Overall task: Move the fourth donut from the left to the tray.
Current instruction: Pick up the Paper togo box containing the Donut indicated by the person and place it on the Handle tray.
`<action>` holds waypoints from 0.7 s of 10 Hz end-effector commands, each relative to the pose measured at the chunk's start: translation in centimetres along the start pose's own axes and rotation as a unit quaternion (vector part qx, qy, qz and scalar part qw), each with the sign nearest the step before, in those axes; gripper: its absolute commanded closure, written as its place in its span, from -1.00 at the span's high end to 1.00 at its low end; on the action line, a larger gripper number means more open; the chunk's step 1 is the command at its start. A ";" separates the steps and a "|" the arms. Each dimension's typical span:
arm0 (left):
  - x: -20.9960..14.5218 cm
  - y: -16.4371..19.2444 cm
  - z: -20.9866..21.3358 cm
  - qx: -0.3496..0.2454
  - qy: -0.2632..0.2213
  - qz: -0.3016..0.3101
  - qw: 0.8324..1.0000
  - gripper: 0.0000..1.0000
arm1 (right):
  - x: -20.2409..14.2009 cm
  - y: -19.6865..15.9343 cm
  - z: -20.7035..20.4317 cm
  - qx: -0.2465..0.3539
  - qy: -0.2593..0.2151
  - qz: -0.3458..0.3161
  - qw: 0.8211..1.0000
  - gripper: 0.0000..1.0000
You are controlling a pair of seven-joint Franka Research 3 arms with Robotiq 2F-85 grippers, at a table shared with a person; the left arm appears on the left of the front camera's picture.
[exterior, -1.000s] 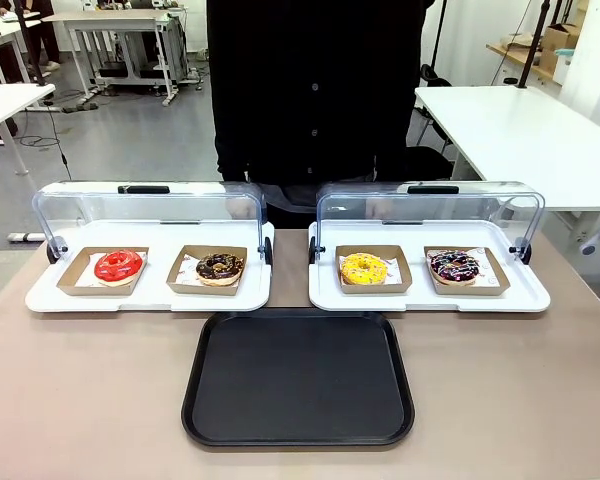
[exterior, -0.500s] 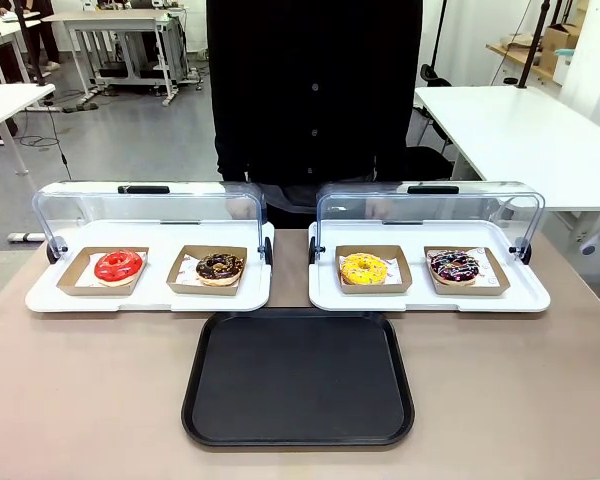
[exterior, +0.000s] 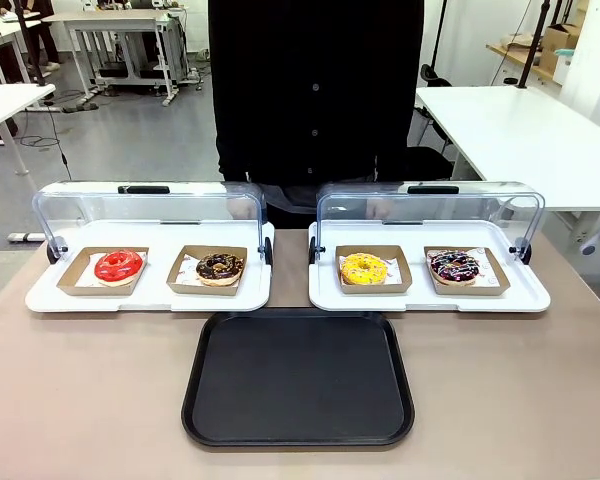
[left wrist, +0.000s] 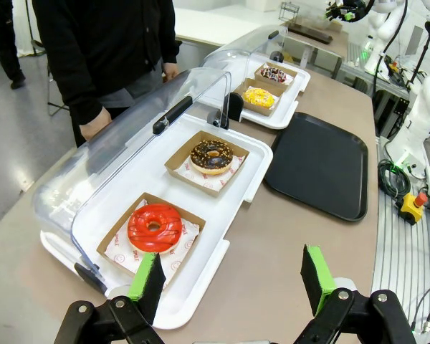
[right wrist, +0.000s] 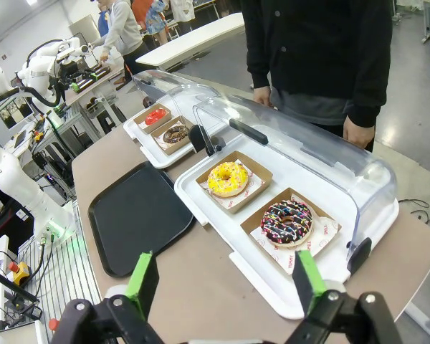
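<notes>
One tray [exterior: 298, 378], person [exterior: 315, 90] cropped at shoulders

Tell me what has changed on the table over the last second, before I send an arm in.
Nothing visibly changed. The fourth donut lies on the right display tray, the black tray lies in front of it, and the left gripper and right gripper hang open, holding nothing.
</notes>
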State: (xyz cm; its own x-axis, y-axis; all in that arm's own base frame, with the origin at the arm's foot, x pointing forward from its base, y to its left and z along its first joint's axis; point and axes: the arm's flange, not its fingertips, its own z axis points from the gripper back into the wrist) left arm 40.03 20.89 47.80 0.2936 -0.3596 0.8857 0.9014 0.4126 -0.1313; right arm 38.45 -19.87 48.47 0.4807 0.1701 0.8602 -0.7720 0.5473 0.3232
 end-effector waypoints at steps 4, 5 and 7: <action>0.1 0.0 0.0 -0.003 -0.008 -0.004 1.000 1.00 | 0.3 -0.2 -0.1 0.001 -0.015 0.013 1.000 1.00; 0.1 0.0 0.0 -0.003 -0.008 -0.004 1.000 1.00 | 0.3 -0.2 -0.1 0.001 -0.015 0.013 1.000 1.00; 0.1 0.0 0.0 -0.003 -0.008 -0.004 1.000 1.00 | 0.3 -0.2 -0.1 0.001 -0.015 0.013 1.000 1.00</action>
State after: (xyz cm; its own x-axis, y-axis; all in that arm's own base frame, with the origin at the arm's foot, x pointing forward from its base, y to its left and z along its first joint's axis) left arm 40.03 20.89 47.80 0.2936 -0.3596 0.8857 0.9014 0.4126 -0.1313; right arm 38.45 -19.87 48.47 0.4806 0.1702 0.8603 -0.7721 0.5473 0.3230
